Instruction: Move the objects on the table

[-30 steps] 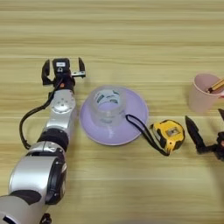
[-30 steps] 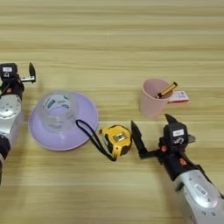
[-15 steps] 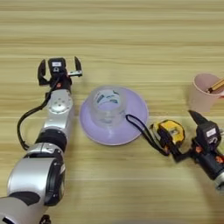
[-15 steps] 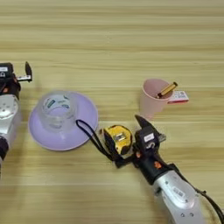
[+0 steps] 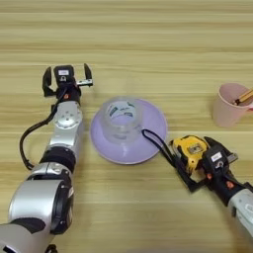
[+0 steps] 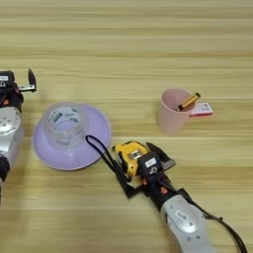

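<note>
Tan wood-grain planking with long horizontal lines makes up the broad table [image 5: 148, 44], its surface matt and smooth. Near the middle sits a shallow lilac plastic plate [image 5: 150, 141] with a rounded rim, and on it stands a wide clear tape roll [image 5: 118, 118], a glossy see-through ring with a printed inner core, upright on its flat side. A thin black wrist cord [image 6: 101, 150] loops from the plate's right edge across the wood to a chunky yellow-and-black tape measure [image 6: 129, 152], a rounded hard case lying just right of the plate.

The right gripper [image 6: 142, 170], on a silver arm coming in from the near right, has its two black fingers set on either side of the tape measure, one along the far side and one along the near side; whether they actually press on the case cannot be told.

Far right stands a small pink cup [image 6: 171, 112], matt and tapered, with a yellow pencil [image 6: 188, 102] leaning out over its rim. A small red-and-white card [image 6: 201, 109] lies flat just right of it.

The left gripper [image 5: 67, 81] hangs above the table left of the plate, its black fingers spread apart around nothing.
</note>
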Robot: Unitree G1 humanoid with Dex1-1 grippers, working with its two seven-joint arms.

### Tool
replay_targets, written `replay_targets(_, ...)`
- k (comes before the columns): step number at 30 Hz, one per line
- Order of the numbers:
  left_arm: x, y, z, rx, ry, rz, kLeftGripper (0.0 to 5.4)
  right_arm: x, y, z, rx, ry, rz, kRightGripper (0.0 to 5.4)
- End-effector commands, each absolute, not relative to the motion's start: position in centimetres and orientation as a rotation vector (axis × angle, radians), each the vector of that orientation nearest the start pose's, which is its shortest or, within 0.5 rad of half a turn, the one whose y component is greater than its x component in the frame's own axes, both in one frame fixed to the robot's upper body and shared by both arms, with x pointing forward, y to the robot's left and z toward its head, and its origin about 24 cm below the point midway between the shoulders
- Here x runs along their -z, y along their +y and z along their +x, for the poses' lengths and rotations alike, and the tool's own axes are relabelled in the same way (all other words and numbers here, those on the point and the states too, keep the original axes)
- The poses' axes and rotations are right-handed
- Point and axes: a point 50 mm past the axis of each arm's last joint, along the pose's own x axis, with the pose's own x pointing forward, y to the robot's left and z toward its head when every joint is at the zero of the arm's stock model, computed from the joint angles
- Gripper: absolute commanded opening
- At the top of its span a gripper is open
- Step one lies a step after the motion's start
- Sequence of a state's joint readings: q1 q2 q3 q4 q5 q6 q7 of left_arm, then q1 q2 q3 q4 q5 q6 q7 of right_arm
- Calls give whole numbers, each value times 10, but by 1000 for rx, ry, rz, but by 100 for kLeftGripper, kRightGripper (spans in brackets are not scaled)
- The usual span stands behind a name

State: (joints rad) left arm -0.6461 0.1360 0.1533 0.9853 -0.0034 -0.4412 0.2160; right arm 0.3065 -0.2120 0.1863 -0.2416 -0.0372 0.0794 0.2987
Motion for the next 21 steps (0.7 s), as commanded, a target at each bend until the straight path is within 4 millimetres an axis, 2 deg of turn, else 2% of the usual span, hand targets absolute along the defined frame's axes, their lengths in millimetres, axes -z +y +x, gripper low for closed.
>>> replay_targets(1, -54, 185, 354, -261, -91, 61, 540, -14, -134, 189, -442, 211, -179, 523)
replay_targets(12, -53, 182, 354, -262, -90, 61, 540, -7, -144, 190, -379, 265, -190, 416)
replay_targets(21, -53, 180, 355, -259, -88, 64, 540, -23, -183, 186, -224, 262, -231, 414)
